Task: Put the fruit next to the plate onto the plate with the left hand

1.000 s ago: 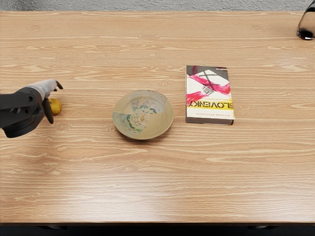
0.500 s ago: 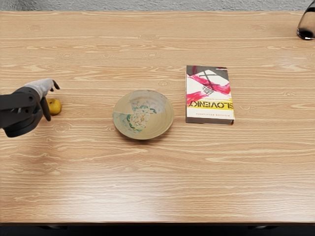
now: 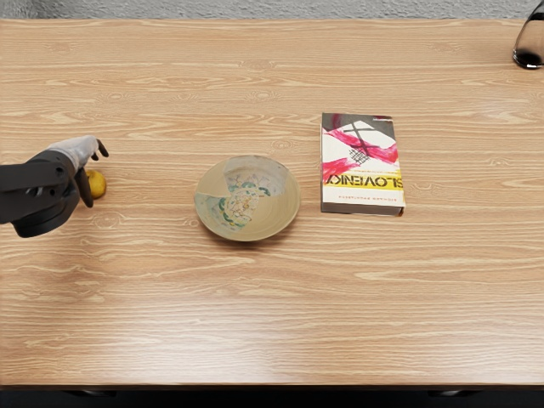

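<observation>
A small yellow fruit [image 3: 97,184] lies on the wooden table at the far left, well left of the plate. The plate [image 3: 246,197] is a beige dish with a green and blue pattern, at the table's middle. My left hand [image 3: 83,167] comes in from the left edge and sits over the fruit's left side, covering part of it. Its dark fingertips [image 3: 102,150] are curled around the fruit; whether they touch it is unclear. A dark glass object shows at the top right corner; the right hand is out of view.
A book [image 3: 360,163] with a red, white and yellow cover lies flat just right of the plate. The table's front edge [image 3: 272,386] runs along the bottom of the view.
The left hand has shifted slightly around the fruit, left then back right. The fruit stays in its place on the table.
</observation>
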Tool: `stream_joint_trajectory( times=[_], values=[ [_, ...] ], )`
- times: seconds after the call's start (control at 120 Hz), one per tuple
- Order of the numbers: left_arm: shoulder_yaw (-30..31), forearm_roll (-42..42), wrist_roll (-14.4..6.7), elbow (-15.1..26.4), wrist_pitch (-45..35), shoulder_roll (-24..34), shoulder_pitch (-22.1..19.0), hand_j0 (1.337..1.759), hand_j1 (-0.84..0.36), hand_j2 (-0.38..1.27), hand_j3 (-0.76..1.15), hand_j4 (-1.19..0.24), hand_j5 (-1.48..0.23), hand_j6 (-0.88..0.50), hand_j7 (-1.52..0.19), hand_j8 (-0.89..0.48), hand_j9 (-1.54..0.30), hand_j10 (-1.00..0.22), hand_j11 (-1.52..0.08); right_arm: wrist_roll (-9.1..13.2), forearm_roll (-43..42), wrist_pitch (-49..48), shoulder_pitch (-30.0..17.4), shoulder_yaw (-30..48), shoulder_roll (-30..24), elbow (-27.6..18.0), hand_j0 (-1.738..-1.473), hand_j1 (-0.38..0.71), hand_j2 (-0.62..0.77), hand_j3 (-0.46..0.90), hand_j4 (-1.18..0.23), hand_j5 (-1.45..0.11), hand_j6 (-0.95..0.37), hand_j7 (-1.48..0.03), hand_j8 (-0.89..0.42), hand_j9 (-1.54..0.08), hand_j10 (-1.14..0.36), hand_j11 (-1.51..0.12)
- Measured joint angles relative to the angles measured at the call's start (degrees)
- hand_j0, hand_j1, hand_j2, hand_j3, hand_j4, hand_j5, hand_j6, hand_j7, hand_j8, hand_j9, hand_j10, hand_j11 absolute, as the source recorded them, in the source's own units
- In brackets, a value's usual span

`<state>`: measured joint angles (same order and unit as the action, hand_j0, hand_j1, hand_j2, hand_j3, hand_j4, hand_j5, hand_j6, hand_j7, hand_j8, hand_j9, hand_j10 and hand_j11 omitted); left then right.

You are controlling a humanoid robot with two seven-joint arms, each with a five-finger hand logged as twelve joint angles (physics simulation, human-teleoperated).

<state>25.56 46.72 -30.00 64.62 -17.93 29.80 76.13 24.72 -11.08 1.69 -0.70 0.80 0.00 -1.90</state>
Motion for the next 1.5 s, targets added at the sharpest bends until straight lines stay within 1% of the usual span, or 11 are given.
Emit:
stream_joint_trajectory(
  times=[0.392,0.708,0.975,1.5],
  values=[
    [-0.22,-0.08,0.77,-0.02,-0.01,-0.01,-0.37,1.658,-0.04,0.07,0.00,-0.33,-0.43,-0.33,-0.43,-0.33,-0.43,-0.33,-0.43,0.01,0.00,0.00,0.00,0.00,0.00,0.00,-1.658,-0.35,0.00,0.00,0.00,0.00,0.00,0.00,0.00,0.00,0.00,0.00],
    [-0.11,-0.08,0.95,-0.63,-0.01,-0.53,-0.80,1.658,-0.12,0.08,0.00,-0.39,-0.51,-0.39,-0.51,-0.39,-0.51,-0.39,-0.51,0.02,0.00,0.01,0.00,0.00,0.00,0.00,-1.658,-0.35,0.00,0.00,0.00,0.00,0.00,0.00,0.00,0.00,0.00,0.00],
    [-0.11,-0.08,1.08,-1.17,0.00,-0.53,-0.90,1.658,-0.16,0.09,0.00,-0.42,-0.55,-0.42,-0.55,-0.42,-0.55,-0.42,-0.55,0.01,0.01,0.01,0.00,0.00,0.00,0.02,-1.658,-0.35,0.00,0.00,0.00,0.00,0.00,0.00,0.00,0.00,0.00,0.00],
    [-0.14,-0.18,1.10,-1.70,0.00,-0.62,-1.51,1.658,-0.20,0.09,0.00,-0.46,-0.60,-0.46,-0.60,-0.46,-0.60,-0.46,-0.60,0.00,0.00,0.01,0.00,0.00,0.00,0.02,-1.658,-0.35,0.00,0.00,0.00,0.00,0.00,0.00,0.00,0.00,0.00,0.00]
  ],
)
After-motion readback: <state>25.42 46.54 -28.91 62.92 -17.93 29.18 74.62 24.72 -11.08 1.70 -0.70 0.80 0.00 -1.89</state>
